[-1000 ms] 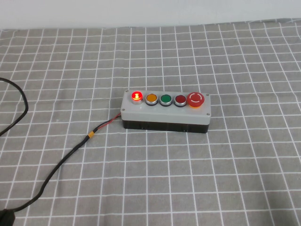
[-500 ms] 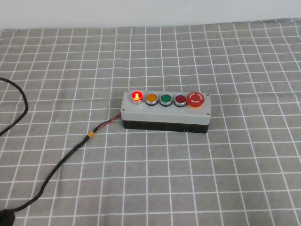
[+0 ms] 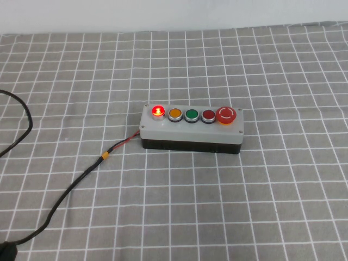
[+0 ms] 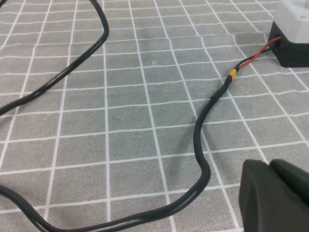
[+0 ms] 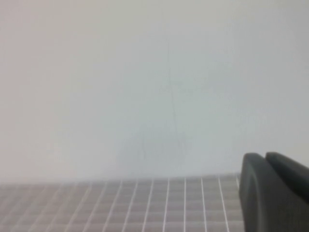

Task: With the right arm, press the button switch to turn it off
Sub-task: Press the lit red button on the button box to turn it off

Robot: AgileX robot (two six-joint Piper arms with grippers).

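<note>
Gray cloth (image 3: 217,206) with a white grid covers the whole table, and a plain white wall (image 3: 163,13) stands behind it. My right gripper (image 5: 265,159) shows only in its own wrist view, as two dark fingers pressed together with just a thin seam between them, holding nothing. Beyond it that view shows the wall and a strip of the cloth, so I cannot tell how this gripper lies relative to the switch. My left gripper (image 4: 270,166) is also closed and empty, hanging low over the cloth just beside a bend of the black cable (image 4: 203,145). From there the cable runs away from the gripper to a yellow band (image 4: 232,74), where a thin red wire (image 4: 263,48) leads on into the end of the button box (image 4: 294,34), well apart from the gripper. In the high view the box lies near the middle of the table, a long gray lid on a black base. Along its top, from my left to my right, sit a glowing red indicator light (image 3: 158,111), an orange button (image 3: 175,115), a green button (image 3: 191,115), a dark red button (image 3: 208,115) and a large red mushroom button (image 3: 227,115) on a yellow collar. The cable leaves the box's left end and curves toward the near left corner of the table.
</note>
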